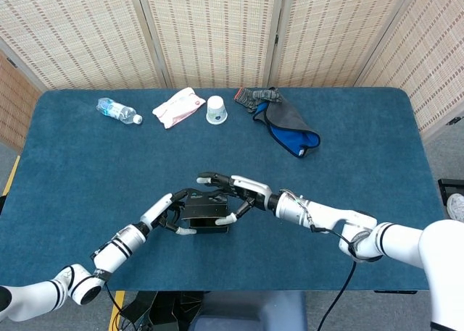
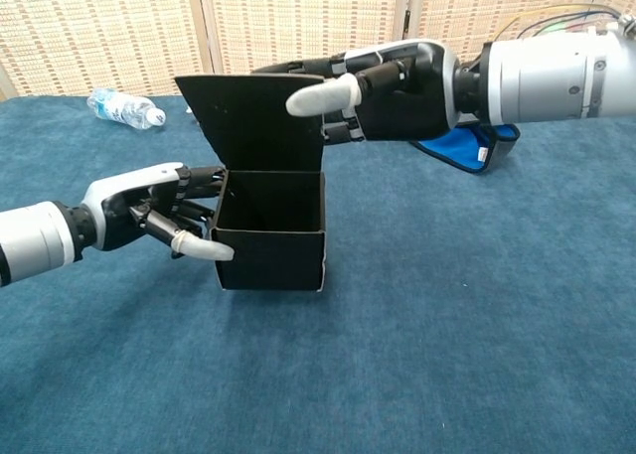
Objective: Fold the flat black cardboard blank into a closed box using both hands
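The black cardboard box (image 2: 270,245) stands upright on the blue table, its top open. Its lid flap (image 2: 253,121) leans forward over the opening, about halfway down. My left hand (image 2: 159,216) holds the box at its left wall, thumb on the front face. My right hand (image 2: 388,81) lies spread against the back of the lid, thumb reaching past the lid's right edge. In the head view the box (image 1: 205,214) sits at the table's middle front, between the left hand (image 1: 170,216) and the right hand (image 1: 235,190), which covers the lid from above.
Along the far edge lie a water bottle (image 1: 118,111), a white packet (image 1: 177,106), an upturned white cup (image 1: 216,110) and a grey and blue cloth (image 1: 286,124). Woven screens stand behind the table (image 1: 377,164).
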You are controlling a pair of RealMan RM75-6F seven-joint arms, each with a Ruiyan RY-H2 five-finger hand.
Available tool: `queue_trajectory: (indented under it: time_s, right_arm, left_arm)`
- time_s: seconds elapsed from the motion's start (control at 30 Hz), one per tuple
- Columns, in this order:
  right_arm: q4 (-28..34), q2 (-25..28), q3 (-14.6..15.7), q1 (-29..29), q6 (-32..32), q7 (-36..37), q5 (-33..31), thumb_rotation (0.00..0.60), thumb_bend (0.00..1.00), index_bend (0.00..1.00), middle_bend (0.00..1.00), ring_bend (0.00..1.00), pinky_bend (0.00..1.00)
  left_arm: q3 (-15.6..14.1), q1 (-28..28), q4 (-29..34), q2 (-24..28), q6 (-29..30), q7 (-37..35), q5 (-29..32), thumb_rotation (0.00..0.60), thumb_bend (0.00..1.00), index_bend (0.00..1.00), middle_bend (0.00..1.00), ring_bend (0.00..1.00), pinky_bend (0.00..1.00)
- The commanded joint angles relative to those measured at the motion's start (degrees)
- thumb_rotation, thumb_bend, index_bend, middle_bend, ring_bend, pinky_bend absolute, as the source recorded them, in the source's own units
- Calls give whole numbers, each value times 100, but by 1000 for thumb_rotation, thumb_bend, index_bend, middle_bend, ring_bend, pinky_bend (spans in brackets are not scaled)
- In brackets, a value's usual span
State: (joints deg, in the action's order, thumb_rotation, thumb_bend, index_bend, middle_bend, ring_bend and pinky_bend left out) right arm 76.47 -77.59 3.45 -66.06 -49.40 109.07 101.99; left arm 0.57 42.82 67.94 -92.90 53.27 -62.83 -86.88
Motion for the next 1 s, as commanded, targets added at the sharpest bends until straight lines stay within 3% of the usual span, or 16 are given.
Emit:
queue_trajectory:
  time_s: [0.03,0.47,0.77,1.0]
  right_arm:
    - [55,89,120,-96,17,-101,85,600,0,0,0,0,72]
    - [241,114,136,-216,-57,-648,-109,600,0,0,0,0,42]
    - [511,458,284,-163,-393,-918,15,600,0,0,0,0,42]
    - [550,256,114,-275,9,-1120,-396,600,0,0,5,0,42]
  left_arm:
    - [10,-13,-7,-25,-15,-15,18,600,147,232,243,574,754]
    - [32,-15,1,-61,-122,60,42,600,147,232,243,574,754]
    - [63,-60,-60,-49,-266,70,173,600,147,229,243,574,754]
    - [112,-40,-84,-149,-367,298,233,600,147,229,243,574,754]
